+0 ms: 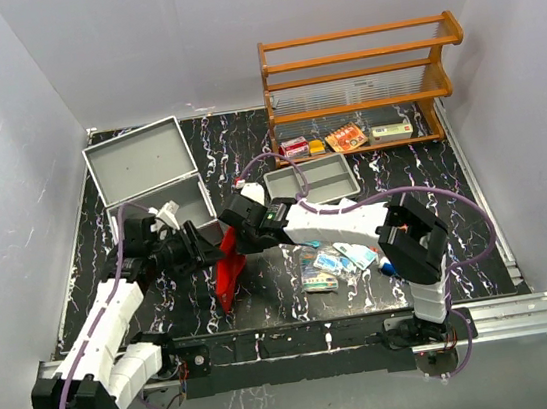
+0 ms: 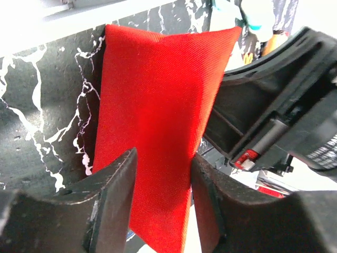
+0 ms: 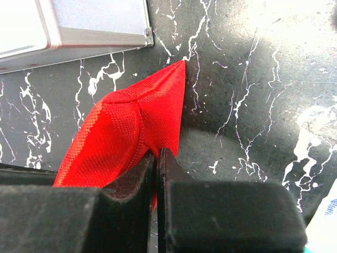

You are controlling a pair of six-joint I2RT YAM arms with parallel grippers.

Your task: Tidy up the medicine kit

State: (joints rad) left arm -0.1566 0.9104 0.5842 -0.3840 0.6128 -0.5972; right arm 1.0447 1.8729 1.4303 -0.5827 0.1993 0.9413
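Two arms, both bent inward over the bench (image 1: 449, 156): left end effector (image 2: 162, 163) open, right end effector (image 3: 156, 158) pinching the one red pouch (image 1: 228, 271), held upright near centre. One wooden rack (image 1: 357, 72) far right, one open metal case (image 1: 142, 161) far left, one grey tray (image 1: 313, 179) centre.

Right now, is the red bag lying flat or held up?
Held up on edge. The left gripper is open and the right gripper pinches the red bag; whether its bottom touches the table, I cannot tell.
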